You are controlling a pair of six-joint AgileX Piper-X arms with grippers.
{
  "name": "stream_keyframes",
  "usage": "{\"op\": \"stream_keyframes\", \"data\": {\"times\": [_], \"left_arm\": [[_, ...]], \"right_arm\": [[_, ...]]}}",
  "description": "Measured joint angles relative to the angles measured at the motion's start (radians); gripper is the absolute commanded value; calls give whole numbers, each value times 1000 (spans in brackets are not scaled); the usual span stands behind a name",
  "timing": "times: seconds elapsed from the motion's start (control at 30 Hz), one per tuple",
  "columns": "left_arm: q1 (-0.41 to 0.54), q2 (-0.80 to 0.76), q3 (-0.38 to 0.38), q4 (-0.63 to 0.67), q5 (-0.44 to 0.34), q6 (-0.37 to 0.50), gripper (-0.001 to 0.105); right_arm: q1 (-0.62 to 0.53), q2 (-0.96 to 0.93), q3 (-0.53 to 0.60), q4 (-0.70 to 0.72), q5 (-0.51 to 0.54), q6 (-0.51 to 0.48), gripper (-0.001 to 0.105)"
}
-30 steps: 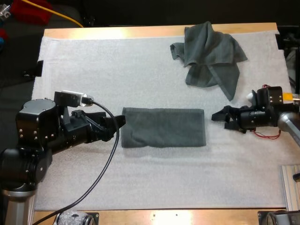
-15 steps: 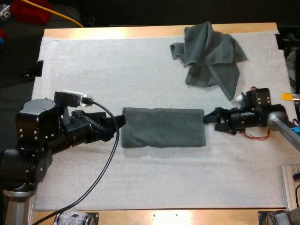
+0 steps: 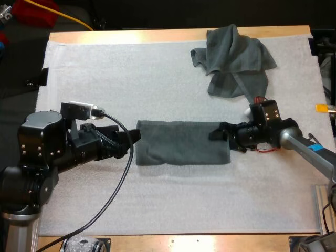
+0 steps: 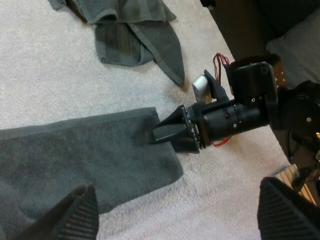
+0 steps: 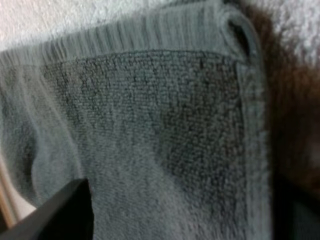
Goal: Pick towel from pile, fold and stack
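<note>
Folded towel (image 3: 182, 143): it is laid flat on the white mat (image 3: 157, 210), near the middle, between the two grippers.
Long axis: it is set across the high view from left to right, with one short end turned to each gripper.
Look of the folded towel: dark grey-green terry cloth is seen, folded into a long rectangle. The near long edge is rounded and slightly puffed. In the right wrist view a ribbed hem band (image 5: 165, 27) is seen along one edge, and the layers are turned over at the corner.
Crumpled towel (image 3: 236, 60): it is heaped at the far right of the mat, well apart from the folded one. It is of the same colour, and one tail is draped toward the right arm.
Left gripper (image 3: 130, 142): it is held high above the folded towel's left short end. Its jaws are spread wide, and the fingers (image 4: 70, 215) are kept clear of the cloth.
Right gripper (image 3: 216, 132): it is placed at the far corner of the right short end, over the towel's edge. Its jaws are parted, with one finger (image 5: 60, 212) seen off to the side above the cloth; nothing is clamped.
Wooden table (image 3: 157, 35): a bare strip is shown beyond the mat's far edge.
</note>
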Motion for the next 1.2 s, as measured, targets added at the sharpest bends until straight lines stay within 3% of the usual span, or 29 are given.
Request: {"op": "stream_keyframes", "data": {"times": [0.13, 0.23, 0.4, 0.5, 0.77, 0.87, 1.2], "left_arm": [[0, 0, 0, 1, 0, 0, 64], [0, 0, 0, 3, 0, 0, 64], [0, 0, 0, 21, 0, 0, 64], [0, 0, 0, 42, 0, 0, 64], [0, 0, 0, 61, -3, 0, 64], [0, 0, 0, 96, -43, 0, 64], [0, 0, 56, 157, -82, 22, 64]], "right_arm": [[16, 24, -7, -40, -37, 51, 69], [25, 27, -7, -47, -36, 53, 58], [33, 43, -5, -44, 5, 61, 18], [34, 47, -2, -39, 24, 61, 0], [44, -31, 5, 22, 127, 61, 1], [48, -88, 5, 74, 186, 53, 1], [48, -204, -60, 375, 398, -111, 1]]}}
